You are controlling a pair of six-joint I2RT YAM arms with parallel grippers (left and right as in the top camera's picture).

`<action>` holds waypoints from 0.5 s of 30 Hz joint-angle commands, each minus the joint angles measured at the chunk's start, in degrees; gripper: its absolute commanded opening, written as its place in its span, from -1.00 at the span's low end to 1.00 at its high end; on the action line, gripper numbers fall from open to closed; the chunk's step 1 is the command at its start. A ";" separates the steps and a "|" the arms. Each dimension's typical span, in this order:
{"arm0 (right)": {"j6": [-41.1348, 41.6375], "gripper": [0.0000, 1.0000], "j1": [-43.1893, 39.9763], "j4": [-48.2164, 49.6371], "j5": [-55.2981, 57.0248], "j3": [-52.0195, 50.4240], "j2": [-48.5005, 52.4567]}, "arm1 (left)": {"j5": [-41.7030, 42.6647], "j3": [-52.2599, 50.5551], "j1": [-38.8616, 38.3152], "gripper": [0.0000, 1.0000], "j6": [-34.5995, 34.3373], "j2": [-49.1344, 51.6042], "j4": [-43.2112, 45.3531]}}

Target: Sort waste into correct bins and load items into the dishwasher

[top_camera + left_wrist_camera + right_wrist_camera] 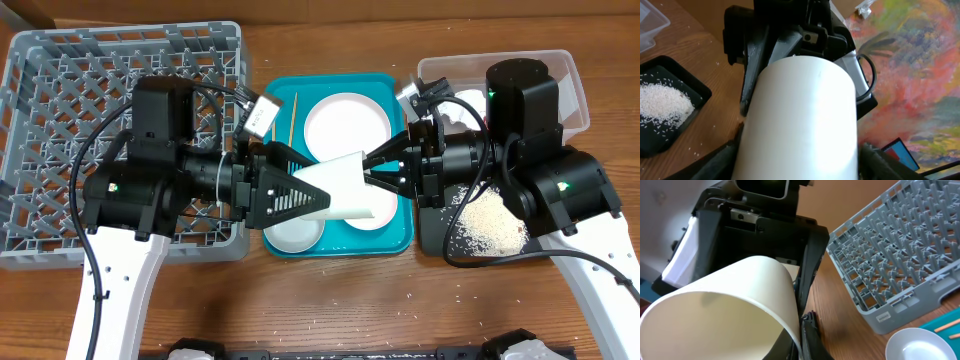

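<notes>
A deep white bowl [350, 182] lies on its side in the air over the teal tray [400, 232], with its opening toward the right arm. My left gripper [318, 186] is closing on its outer wall, one finger on each side [800, 165]. My right gripper [370, 170] is shut on its rim [802, 330]. The large white plate [347, 125], two chopsticks [292, 118] and a small white dish [295, 232] rest on the teal tray. Rice [490, 222] lies heaped in the black tray [695, 85]. The grey dish rack [60, 90] stands at the left.
The clear tub [575, 75] stands behind the black tray, at the far right. A shiny silver thing [410, 95] at its left corner is mostly hidden by the right arm. Loose rice grains are scattered on the wood in front. The rack's corner [880, 315] is near the small dish [920, 345].
</notes>
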 commanded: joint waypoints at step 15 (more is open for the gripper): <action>0.39 0.36 -9.66 0.17 2.89 1.01 -1.77 | -27.19 0.44 2.89 0.06 -0.07 -0.04 -7.61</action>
